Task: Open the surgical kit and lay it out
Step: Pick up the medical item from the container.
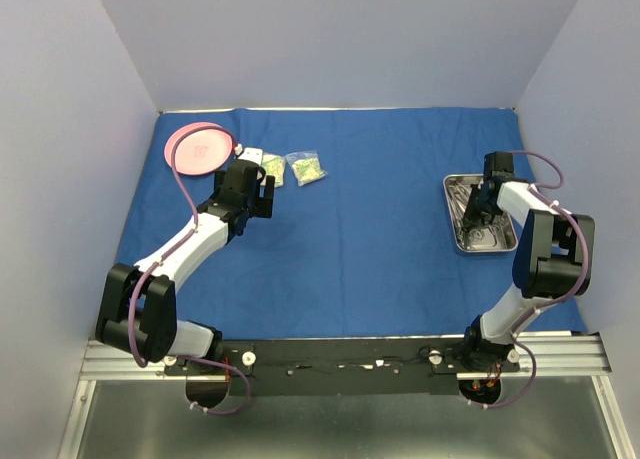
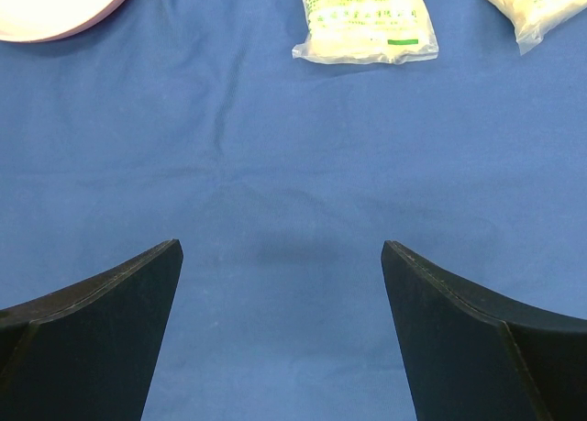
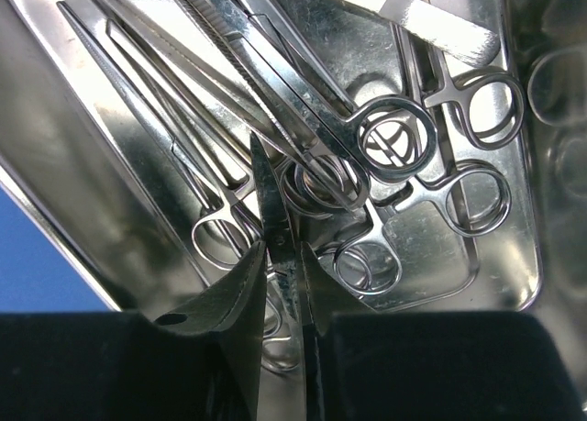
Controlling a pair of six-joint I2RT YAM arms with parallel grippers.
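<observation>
Two grippers: left gripper (image 2: 280,249) spread wide over the blue cloth (image 2: 275,146), empty; right gripper (image 3: 286,256), in the steel tray (image 3: 431,274), seemingly pinches a thin instrument (image 3: 266,184)

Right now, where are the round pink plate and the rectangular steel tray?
round pink plate (image 1: 195,139): top view, its centre.
rectangular steel tray (image 1: 490,242): top view, bare near end.

Top camera overlooks the whole cloth (image 1: 370,239); 2 wrist cameras sit close above its packets (image 2: 367,22) and tray (image 3: 440,265).
</observation>
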